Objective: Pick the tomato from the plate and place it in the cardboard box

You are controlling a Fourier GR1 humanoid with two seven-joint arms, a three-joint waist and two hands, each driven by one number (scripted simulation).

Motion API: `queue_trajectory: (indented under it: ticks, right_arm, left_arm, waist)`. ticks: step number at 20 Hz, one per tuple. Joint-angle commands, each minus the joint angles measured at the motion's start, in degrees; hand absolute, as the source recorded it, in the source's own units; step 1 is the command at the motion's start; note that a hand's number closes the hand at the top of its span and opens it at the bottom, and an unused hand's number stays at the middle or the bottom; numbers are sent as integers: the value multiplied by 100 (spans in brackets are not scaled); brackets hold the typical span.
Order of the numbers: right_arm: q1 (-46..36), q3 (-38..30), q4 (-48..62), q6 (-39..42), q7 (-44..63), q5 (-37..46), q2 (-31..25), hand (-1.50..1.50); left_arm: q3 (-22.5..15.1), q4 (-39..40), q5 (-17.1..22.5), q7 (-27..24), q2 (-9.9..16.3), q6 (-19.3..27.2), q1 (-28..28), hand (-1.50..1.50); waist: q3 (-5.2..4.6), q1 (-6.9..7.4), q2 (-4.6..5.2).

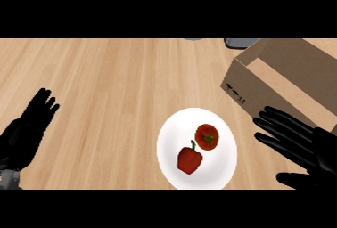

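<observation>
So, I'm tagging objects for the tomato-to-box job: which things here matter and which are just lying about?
Part of the job:
tomato
plate
cardboard box
right hand

Just lying about:
red pepper, beside the tomato
left hand, resting open

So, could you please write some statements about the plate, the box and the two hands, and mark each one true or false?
1. The tomato lies on the white plate. True.
2. The cardboard box stands to the left of the plate. False: it stands up and to the right of it.
3. A red pepper lies on the plate beside the tomato. True.
4. The right hand holds the tomato. False: it is open, to the right of the plate, holding nothing.
5. The left hand is open near the left edge. True.
</observation>
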Motion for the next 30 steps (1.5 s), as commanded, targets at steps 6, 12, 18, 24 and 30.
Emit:
queue_trajectory:
  ticks: [6, 12, 18, 24, 30]
  right_arm:
    - [-71, 1312, -1284, 1221, 2868, 1745, 447, -150]
    - [-510, 1438, -827, 1954, 3210, 1971, 972, -150]
    - [-308, 1532, -482, 1848, 3055, 2557, 1353, -150]
    - [-128, 1429, -155, 1730, 2633, 2839, 1437, -150]
    - [-473, 1101, 354, 1550, 2058, 2927, 1632, -150]
  left_arm:
    - [-120, -151, -214, -5, -256, -2, 99, 0]
    - [143, 492, -403, 20, -436, -168, -516, 0]
    - [411, -18, -426, 585, -456, -368, -409, 0]
    - [531, -608, -622, 510, -683, -518, 289, 0]
    - [1020, -99, -617, 728, -618, -854, -316, 0]
  waist:
    - [10, 111, 35]
    - [16, 86, 50]
    - [19, 96, 46]
    - [20, 123, 40]
    - [20, 108, 47]
